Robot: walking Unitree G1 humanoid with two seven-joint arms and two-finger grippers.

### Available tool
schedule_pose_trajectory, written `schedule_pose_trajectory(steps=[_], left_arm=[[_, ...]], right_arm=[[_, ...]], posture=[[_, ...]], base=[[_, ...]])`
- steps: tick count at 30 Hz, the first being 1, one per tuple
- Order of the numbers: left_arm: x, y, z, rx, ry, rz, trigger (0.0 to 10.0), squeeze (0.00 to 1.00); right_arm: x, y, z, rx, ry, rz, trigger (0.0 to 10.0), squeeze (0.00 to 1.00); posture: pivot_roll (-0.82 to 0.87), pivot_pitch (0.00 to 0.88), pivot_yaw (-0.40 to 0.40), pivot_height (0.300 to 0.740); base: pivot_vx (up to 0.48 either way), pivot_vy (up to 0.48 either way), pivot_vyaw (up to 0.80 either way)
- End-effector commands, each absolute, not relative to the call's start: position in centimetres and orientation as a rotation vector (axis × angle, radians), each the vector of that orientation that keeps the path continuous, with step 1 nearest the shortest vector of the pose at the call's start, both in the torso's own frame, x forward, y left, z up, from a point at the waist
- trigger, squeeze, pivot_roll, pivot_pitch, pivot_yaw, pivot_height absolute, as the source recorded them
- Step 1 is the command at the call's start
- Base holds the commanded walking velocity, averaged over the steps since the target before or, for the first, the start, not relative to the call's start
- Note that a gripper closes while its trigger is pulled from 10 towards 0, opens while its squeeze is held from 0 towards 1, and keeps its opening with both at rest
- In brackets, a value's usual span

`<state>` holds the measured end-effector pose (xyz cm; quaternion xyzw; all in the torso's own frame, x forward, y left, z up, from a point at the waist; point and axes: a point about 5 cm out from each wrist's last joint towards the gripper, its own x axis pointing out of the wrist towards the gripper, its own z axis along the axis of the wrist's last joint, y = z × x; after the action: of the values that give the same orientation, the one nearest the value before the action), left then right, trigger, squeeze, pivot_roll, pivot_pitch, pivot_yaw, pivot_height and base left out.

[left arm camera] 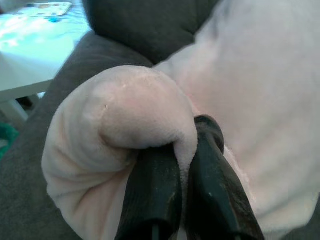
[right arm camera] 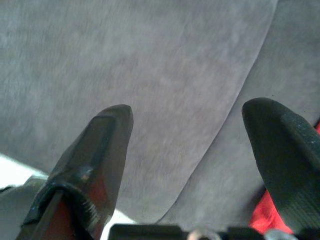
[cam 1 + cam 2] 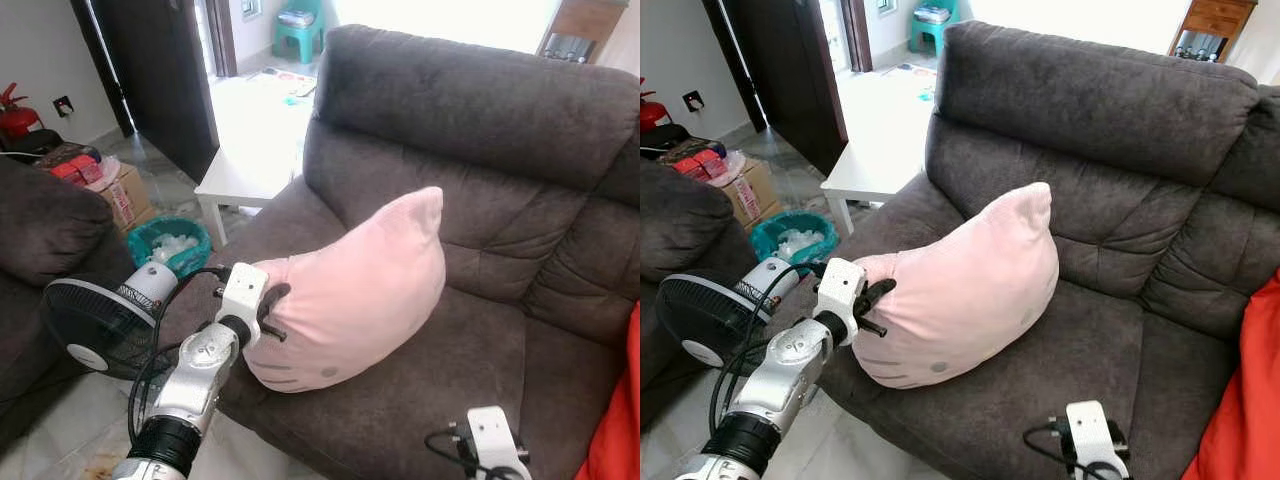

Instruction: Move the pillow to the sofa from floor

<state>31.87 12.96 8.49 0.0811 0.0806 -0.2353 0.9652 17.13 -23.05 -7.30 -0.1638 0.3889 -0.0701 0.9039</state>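
Pillow [image 3: 355, 290]: pinched at its near corner by our left end effector [image 1: 186, 150], long axis rising toward the sofa [image 3: 480, 110] back. Right end effector [image 2: 190, 145]: wide, empty.

I see a soft pale-pink plush pillow [image 3: 355, 290], rounded w/ one pointed corner up, resting tilted on the dark grey sofa [image 3: 480, 330] seat cushion. My left gripper [image 1: 187, 145] pinches a bunched fold at its near corner; pillow lies straight ahead of the fingers.

Dark grey sofa [image 3: 480, 380]; pink pillow [image 3: 350, 290] on seat.
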Motion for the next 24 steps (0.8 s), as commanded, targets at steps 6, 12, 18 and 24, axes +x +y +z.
schedule_pose_trajectory(steps=[6, 12, 18, 24], left_arm=[[33.3, 15.0, 8.6, 0.219, 0.170, -0.310, 10.0, 0.00], [34.8, 18.7, 10.9, 0.085, 0.072, 0.032, 10.0, 0.00], [34.9, 19.6, 10.4, 0.003, 0.093, 0.143, 10.0, 0.00], [33.9, 14.7, 8.7, 0.135, 0.158, -0.281, 10.0, 0.00]], right_arm=[[14.2, -22.4, -8.9, -0.330, 0.917, -0.109, 10.0, 0.00], [12.3, -22.7, -9.6, -0.319, 0.973, -0.112, 10.0, 0.00], [10.7, -23.6, -9.9, -0.318, 1.030, -0.126, 10.0, 0.00], [10.1, -23.7, -10.2, -0.318, 1.066, -0.130, 10.0, 0.00]], posture=[[0.06, 0.020, -0.040, 0.740], [0.05, 0.015, -0.042, 0.740], [0.05, 0.012, -0.041, 0.740], [0.05, 0.010, -0.045, 0.740]], base=[[0.000, 0.000, 0.00], [0.000, 0.000, 0.00], [0.000, 0.000, 0.00], [0.000, 0.000, 0.00]])
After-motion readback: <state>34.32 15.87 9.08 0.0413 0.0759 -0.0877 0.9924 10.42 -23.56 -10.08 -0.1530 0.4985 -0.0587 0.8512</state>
